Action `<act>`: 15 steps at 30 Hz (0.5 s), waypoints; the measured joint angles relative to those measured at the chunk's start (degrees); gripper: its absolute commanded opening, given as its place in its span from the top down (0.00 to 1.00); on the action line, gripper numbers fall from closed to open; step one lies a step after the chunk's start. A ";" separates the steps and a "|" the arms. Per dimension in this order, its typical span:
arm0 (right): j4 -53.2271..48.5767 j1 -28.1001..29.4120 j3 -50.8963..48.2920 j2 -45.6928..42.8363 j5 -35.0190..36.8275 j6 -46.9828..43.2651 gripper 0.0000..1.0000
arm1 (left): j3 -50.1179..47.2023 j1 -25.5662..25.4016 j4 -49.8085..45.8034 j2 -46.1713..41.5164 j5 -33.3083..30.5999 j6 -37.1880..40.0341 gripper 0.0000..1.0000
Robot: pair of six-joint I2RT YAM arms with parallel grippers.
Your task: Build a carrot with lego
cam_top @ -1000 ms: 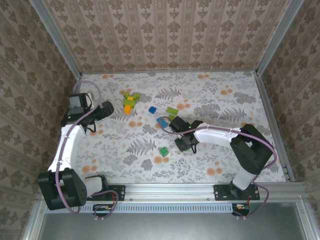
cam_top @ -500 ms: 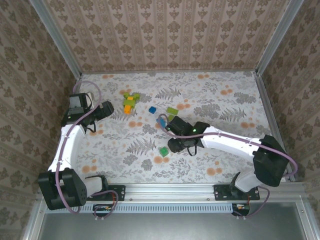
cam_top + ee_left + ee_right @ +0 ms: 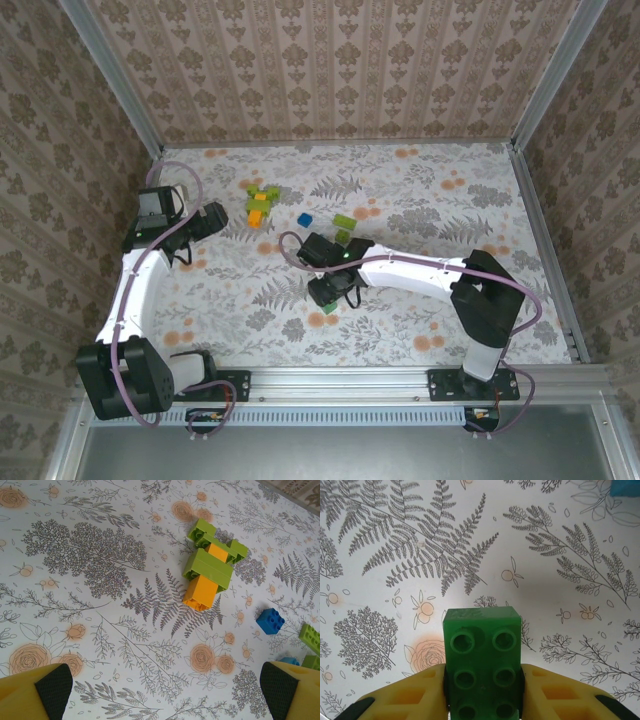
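Right arm stretched left across the centre, right gripper [image 3: 328, 293] clamped on one dark green brick [image 3: 482, 665]. Left arm bent far-left, left gripper [image 3: 200, 226] spread wide. Far cluster [image 3: 210, 570]: three light green, two orange. One blue brick [image 3: 270, 621] right of it.

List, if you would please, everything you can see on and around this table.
Joined bricks: one cluster, light green and orange, far left part of the table.
Blue brick: one, blue, right of the cluster.
Light green bricks: two, right of the blue brick.
Pale blue brick: one, mostly cut off, near the light green bricks.
Dark green brick: one, clamped between the right gripper's fingers.
Table: one, white floral cover.
Walls: beige patterned paper, on three sides.
Left gripper: one, yellow fingers, open, above the table near the cluster.
Right gripper: one, yellow fingers, shut on the dark green brick, mid-table.
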 measured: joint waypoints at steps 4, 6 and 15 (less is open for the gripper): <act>-1.25 0.00 0.00 0.02 0.00 -0.17 0.63 | 0.00 0.00 -0.02 0.00 0.00 0.00 0.00; -1.84 0.00 0.00 0.02 0.00 -0.20 0.64 | 0.00 0.00 0.00 0.00 0.00 0.00 0.00; -2.08 0.22 0.02 0.94 0.00 -0.20 0.63 | 0.00 0.00 0.00 0.37 0.00 0.00 0.00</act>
